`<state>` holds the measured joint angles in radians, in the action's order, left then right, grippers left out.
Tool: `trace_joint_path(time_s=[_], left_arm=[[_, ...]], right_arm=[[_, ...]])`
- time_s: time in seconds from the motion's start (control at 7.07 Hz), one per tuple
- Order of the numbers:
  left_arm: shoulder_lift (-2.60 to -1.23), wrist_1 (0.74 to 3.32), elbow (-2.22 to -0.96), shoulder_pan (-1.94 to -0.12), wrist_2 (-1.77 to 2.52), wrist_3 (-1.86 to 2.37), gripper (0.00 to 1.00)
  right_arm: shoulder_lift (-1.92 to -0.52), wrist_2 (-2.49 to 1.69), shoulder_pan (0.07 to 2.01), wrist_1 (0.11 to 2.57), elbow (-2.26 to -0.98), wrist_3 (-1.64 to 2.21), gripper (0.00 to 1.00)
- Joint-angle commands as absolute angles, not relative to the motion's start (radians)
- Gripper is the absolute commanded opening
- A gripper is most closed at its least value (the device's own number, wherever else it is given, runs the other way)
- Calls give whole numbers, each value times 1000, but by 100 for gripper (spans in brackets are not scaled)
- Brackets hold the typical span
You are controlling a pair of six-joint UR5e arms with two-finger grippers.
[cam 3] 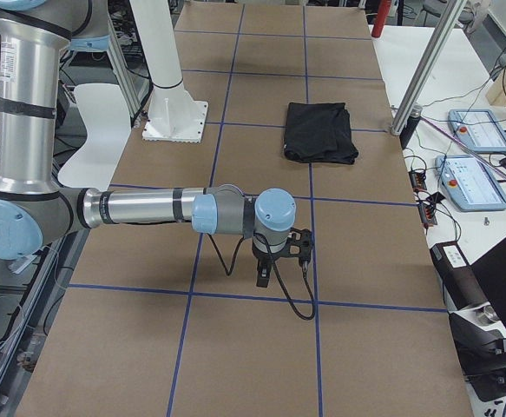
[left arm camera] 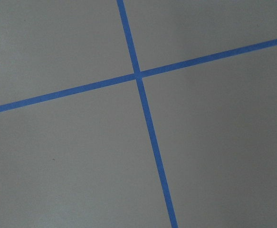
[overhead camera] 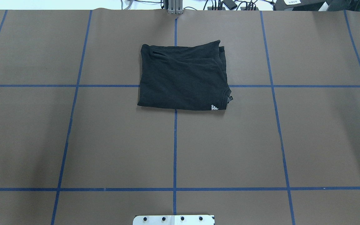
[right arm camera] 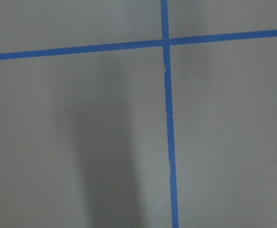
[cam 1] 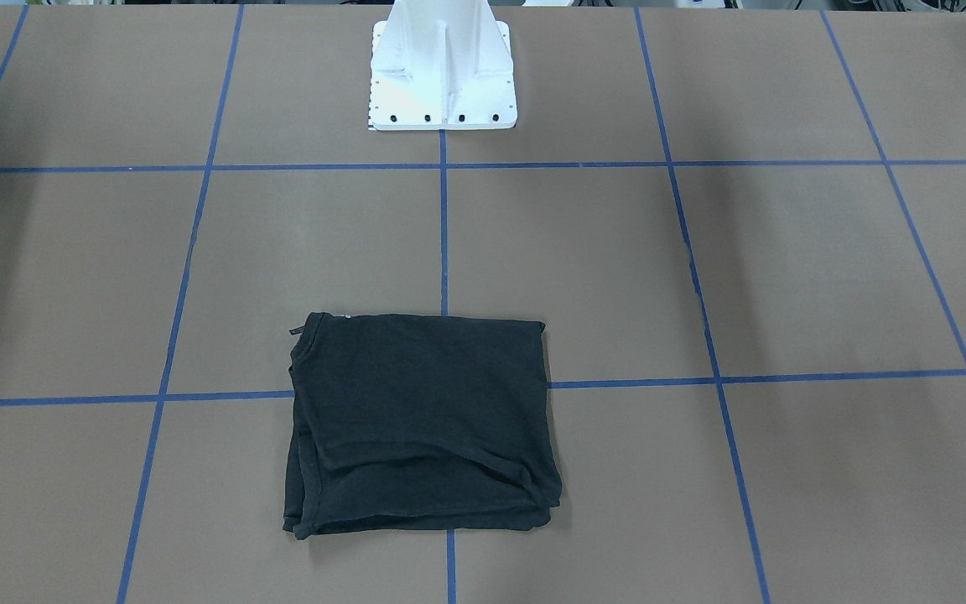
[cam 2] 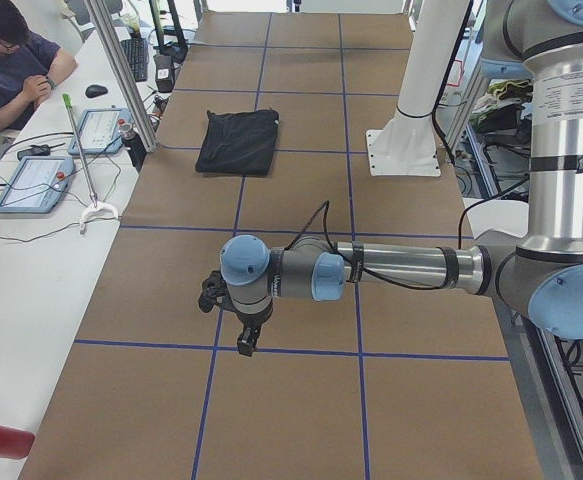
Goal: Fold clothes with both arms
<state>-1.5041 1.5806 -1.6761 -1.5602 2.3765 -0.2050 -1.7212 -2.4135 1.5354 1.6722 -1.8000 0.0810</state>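
Left gripper [cam 2: 243, 325] and right gripper [cam 3: 266, 271]: open, no cloth held. Shirt [overhead camera: 181, 78] folded, centre, toward edge opposite robot. Looks finished; any tidy-up should square uneven layers gently.

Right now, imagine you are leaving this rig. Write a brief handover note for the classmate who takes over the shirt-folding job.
Left arm: stretched low over the table, far from the shirt. Its jaws show only from the side, but they are open.
Right arm: the same, toward the table's other end.
Black T-shirt: lies folded into a compact rectangle across the centre blue tape line. Neither arm touches it.
Done: the folding looks finished.
Left: probably nothing, though the slightly uneven layered edges could perhaps be tidied.
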Motion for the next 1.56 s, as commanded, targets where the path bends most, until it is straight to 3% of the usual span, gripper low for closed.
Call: trace_joint_path(time_s=[0.0, 1.42], left_arm=[[-1535, 1582, -1677, -1559, 2317, -198, 100], [-1555, 1586, -1667, -1559, 2310, -201, 100]], right_arm=[[-1736, -2411, 1540, 1671, -1804, 78, 100], [-1750, -2411, 1551, 1667, -1819, 78, 100]])
